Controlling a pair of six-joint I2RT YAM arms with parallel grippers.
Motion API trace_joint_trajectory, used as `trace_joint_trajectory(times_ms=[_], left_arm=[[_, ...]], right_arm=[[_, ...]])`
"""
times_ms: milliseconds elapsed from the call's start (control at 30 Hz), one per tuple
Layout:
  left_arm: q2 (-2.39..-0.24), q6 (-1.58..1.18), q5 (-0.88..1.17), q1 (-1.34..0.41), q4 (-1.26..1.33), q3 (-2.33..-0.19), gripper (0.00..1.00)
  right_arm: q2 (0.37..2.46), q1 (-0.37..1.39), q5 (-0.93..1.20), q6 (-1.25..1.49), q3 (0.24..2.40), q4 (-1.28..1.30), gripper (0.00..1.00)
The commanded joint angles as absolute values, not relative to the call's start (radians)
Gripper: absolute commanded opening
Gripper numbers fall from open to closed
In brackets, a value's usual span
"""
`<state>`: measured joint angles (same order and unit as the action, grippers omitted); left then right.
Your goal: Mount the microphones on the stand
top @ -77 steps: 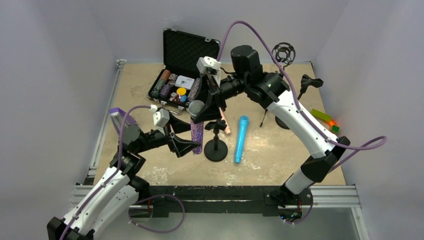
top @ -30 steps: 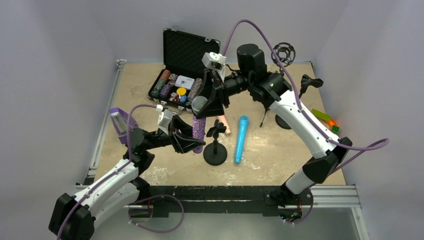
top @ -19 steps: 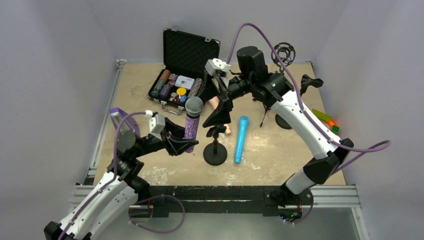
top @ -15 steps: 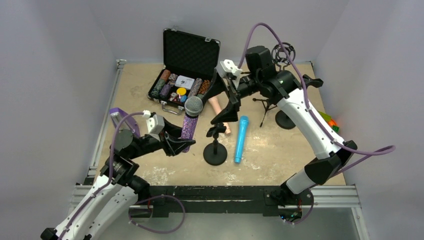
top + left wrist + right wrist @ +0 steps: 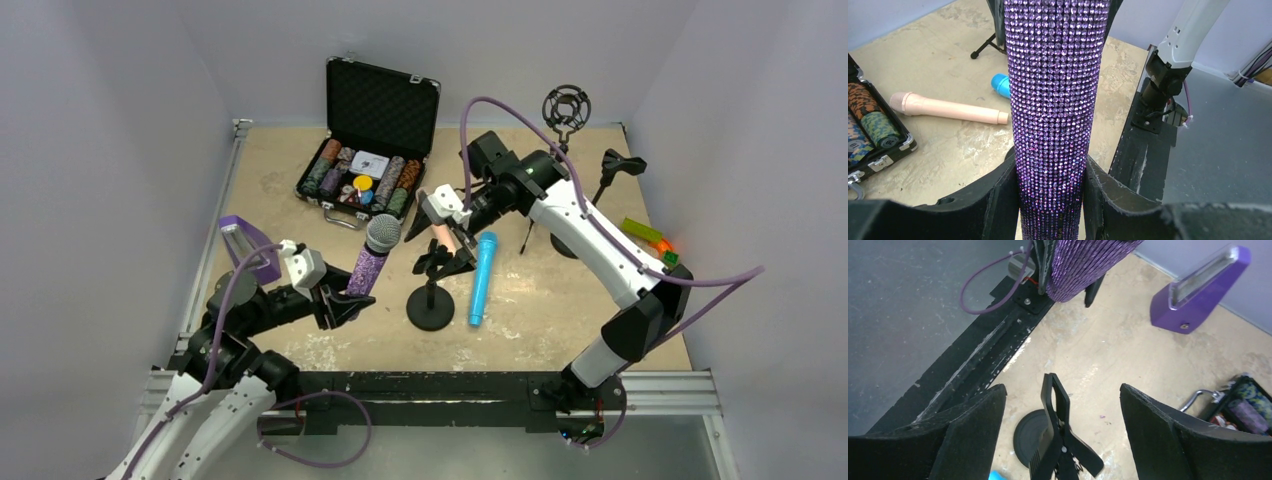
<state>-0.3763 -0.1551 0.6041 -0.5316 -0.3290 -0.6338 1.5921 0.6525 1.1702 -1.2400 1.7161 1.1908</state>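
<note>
My left gripper is shut on the lower body of the glittery purple microphone, held tilted above the table left of the stand; its jaws clamp the body in the left wrist view. The black stand has a spring clip on top. My right gripper is open, and its fingers straddle the clip without touching it. The pale pink microphone lies on the table behind the stand. The blue microphone lies to the stand's right.
An open black case with poker chips stands at the back. A purple wedge holder is at the left. A shock-mount stand, another clip stand and green and orange items are at the back right.
My left gripper has drawn the purple microphone back to the left, away from the stand. My right gripper has left the microphone's head and come down open around the stand's clip.
</note>
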Motion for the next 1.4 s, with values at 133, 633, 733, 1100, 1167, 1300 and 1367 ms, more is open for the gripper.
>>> trace_joint_trajectory(times_ms=[133,633,733,1100,1167,1300,1367], left_arm=[[-0.322,-0.105,0.582,-0.532,-0.347,-0.675,0.00],[-0.439,-0.054,0.611,-0.532,-0.206,-0.670,0.00],[-0.480,-0.041,0.612,-0.532,-0.156,-0.667,0.00],[-0.550,-0.005,0.647,-0.531,-0.052,-0.659,0.00],[-0.569,0.018,0.657,-0.530,-0.038,-0.658,0.00],[-0.616,0.052,0.665,-0.526,0.001,-0.668,0.00],[-0.641,0.060,0.667,-0.522,0.039,-0.673,0.00]], right_arm=[[1.588,0.690,1.051,-1.148,1.658,1.092,0.62],[1.414,0.689,0.778,-0.515,1.428,0.524,0.21],[1.409,0.685,0.850,-0.515,1.419,0.542,0.47],[1.355,0.546,1.127,-0.693,1.452,0.651,0.94],[1.345,0.539,1.146,-0.776,1.412,0.685,0.94],[1.340,0.539,1.177,-0.816,1.341,0.658,0.95],[1.351,0.538,1.163,-0.776,1.329,0.614,0.95]])
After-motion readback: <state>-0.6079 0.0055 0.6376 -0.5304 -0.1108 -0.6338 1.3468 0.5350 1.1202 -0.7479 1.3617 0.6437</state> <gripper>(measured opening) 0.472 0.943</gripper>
